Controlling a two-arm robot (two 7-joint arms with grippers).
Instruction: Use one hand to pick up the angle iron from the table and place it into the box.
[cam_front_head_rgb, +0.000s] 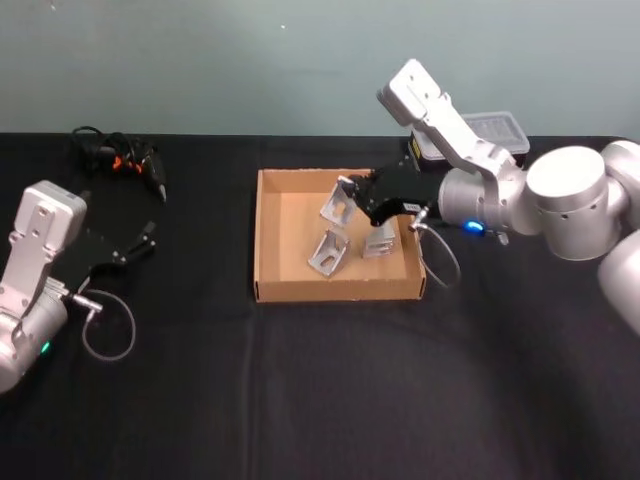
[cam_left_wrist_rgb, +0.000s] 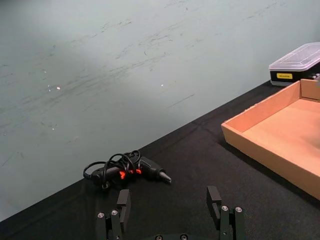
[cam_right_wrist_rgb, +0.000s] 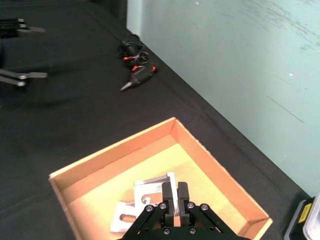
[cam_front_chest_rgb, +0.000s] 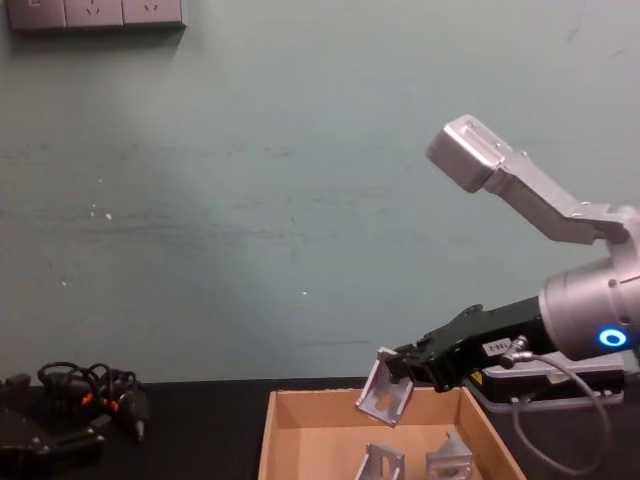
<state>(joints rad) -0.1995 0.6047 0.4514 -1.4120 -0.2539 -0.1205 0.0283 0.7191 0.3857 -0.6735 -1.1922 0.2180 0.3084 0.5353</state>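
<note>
Cardboard box (cam_front_head_rgb: 268, 232) at frame center holds two angle irons (cam_front_head_rgb: 329, 251). Right gripper (cam_front_head_rgb: 356, 195) hovers above it, jaws clamped on a third angle iron (cam_front_head_rgb: 337, 201). Left gripper (cam_front_head_rgb: 140, 241), jaws apart, rests at left of the table (cam_front_head_rgb: 320, 400), near a black tool (cam_front_head_rgb: 125, 158).

A: What colour is the shallow tan cardboard box (cam_front_head_rgb: 268, 240)?
B: Tan, orange-brown inside, on the matte black desk (cam_front_head_rgb: 300, 400).
A: And the angle irons?
B: The silver-grey metal angle iron (cam_front_head_rgb: 337, 201) sits in the black right gripper (cam_front_head_rgb: 352, 190); the wall is pale green.
</note>
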